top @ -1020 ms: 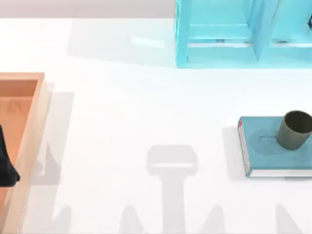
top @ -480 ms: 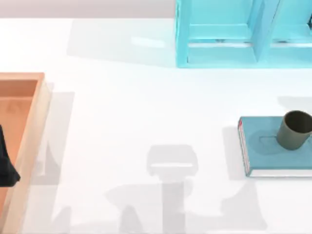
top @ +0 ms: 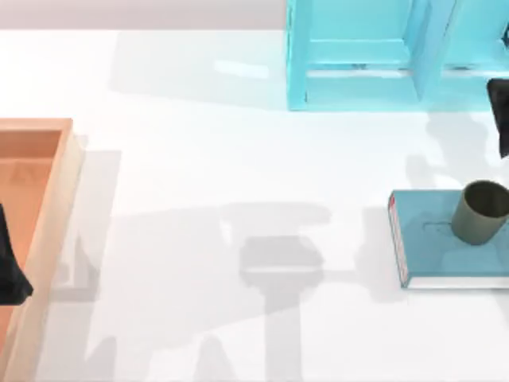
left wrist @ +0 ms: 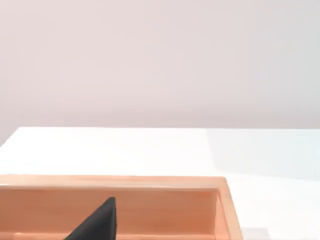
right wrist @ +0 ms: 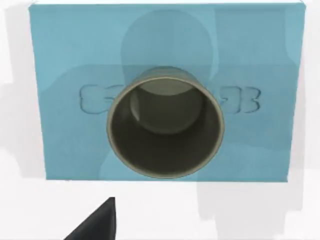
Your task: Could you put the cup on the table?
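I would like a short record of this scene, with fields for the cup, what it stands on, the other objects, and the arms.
cup: olive-grey cup, upright, empty
support: teal book, at the table's right edge
task state: cup not yet on the table
other objects: wooden tray at left edge; light blue shelf at the back
right arm: dark part at right edge, behind the cup; wrist camera looks down into the cup

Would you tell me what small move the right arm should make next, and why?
Probably lower the right end effector straight down toward the cup. The right wrist view looks down into the cup, which stands upright on the book, not yet on the table, and nothing grips it.
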Controlling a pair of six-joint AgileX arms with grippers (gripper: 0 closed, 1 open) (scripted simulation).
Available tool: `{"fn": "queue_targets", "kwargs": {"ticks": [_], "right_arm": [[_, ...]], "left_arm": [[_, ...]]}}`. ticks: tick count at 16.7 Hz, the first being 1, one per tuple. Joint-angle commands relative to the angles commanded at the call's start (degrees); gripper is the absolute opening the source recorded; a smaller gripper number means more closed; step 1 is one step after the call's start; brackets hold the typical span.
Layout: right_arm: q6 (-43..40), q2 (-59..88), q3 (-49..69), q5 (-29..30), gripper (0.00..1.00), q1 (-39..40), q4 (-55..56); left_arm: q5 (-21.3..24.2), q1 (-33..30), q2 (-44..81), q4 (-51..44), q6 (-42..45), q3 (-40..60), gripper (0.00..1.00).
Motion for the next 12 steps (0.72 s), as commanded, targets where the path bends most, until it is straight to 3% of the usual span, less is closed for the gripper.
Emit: {"fn": "queue_targets", "kwargs": {"ticks": [4,12], "right_arm": [[0.41,6.42,5.84,0.38,1.00,0.47,-5.77],[0.31,6.61,3.53,0.40,1.00,0.36,-3.51]], "left_arm": [[0.00,0.00,0.00,0.00,0.00,0.00,1.00],[0.00,0.00,0.00,0.00,0.00,0.00,1.00]]}}
